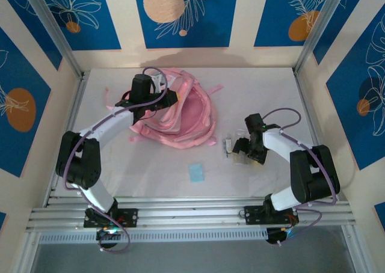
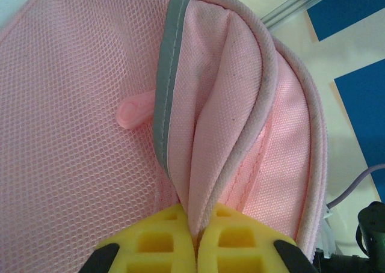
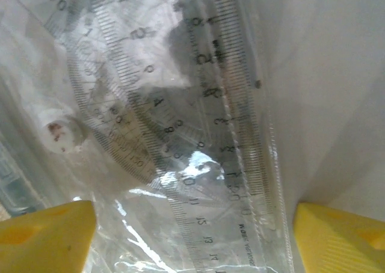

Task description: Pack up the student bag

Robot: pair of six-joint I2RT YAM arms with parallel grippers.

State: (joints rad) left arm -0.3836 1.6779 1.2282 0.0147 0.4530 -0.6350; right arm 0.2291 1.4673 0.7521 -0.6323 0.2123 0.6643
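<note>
Two arms are working for you over one white table (image 1: 150, 165), boxed in by cream walls (image 1: 123, 20) carrying blue panels with orange discs and white leaf lines. At the left, the student bag (image 1: 186, 119) is lying toward the far middle of the table: one soft pink backpack with open mesh, a grey strip (image 2: 171, 74), rounded piping and a pink zipper pull (image 2: 135, 112). Your left gripper (image 2: 197, 225) is pinching a fold of its fabric between closed yellow fingers. One small pale blue square (image 1: 196, 172) is lying flat nearer the bases. At the right, your right gripper (image 3: 192, 237) is spreading wide over one clear plastic pouch (image 3: 150, 165) holding a transparent ruler (image 3: 234, 104) and protractor (image 3: 120, 98).
</note>
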